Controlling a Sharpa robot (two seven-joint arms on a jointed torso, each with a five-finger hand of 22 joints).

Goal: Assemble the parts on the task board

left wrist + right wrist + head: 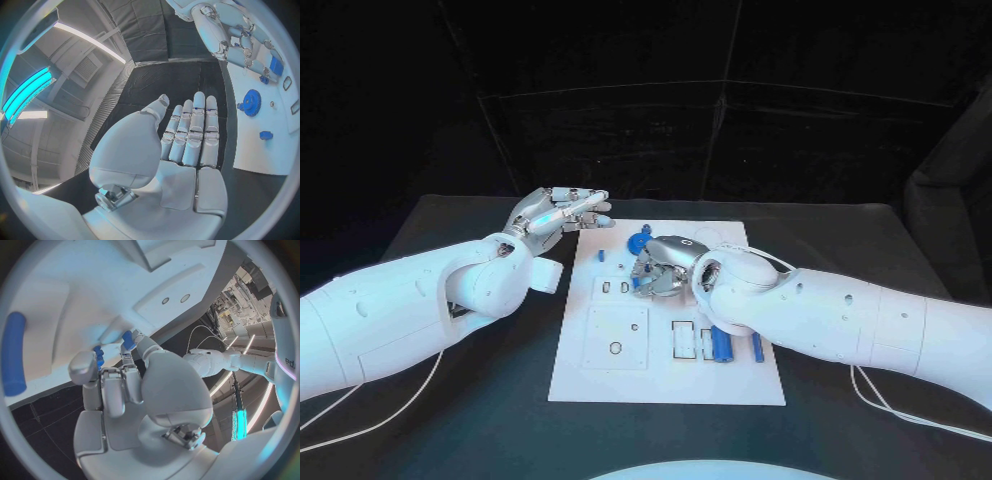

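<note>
The white task board (668, 375) lies in the middle of the black table. My right hand (668, 268) is down on its middle. In the right wrist view its thumb and a finger pinch a small blue part (99, 357), and another fingertip touches a second blue part (128, 339) at the board's surface. My left hand (560, 212) is raised beside the board's far left corner; its palm (187, 145) is flat, fingers straight, nothing in it. A blue gear (638, 241) sits on the far part of the board.
Two blue bars (721, 345) lie on the board beside a rectangular slot, under my right forearm. A small blue peg (602, 256) stands near the board's left edge. A long blue cylinder (14, 352) lies on the board. Bare table (473, 400) surrounds the board.
</note>
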